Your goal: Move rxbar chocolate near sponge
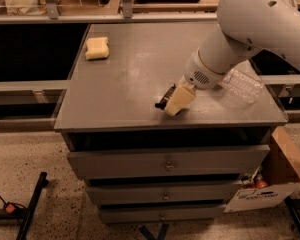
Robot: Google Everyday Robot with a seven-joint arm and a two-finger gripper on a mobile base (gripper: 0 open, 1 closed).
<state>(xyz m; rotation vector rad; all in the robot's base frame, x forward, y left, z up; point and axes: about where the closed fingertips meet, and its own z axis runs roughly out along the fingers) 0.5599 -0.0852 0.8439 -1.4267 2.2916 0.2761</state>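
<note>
- The chocolate bar is near the front edge of the table, its dark end poking out of the gripper, which is clamped on it.
- The sponge lies well apart, at the far left corner.
- The hold seems to be on one end only, so the bar could slip out mid-carry.
- A wide arm swing could knock the water bottle.

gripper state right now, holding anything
Gripper: closed on the rxbar chocolate, low over the table near its front edge.
</note>
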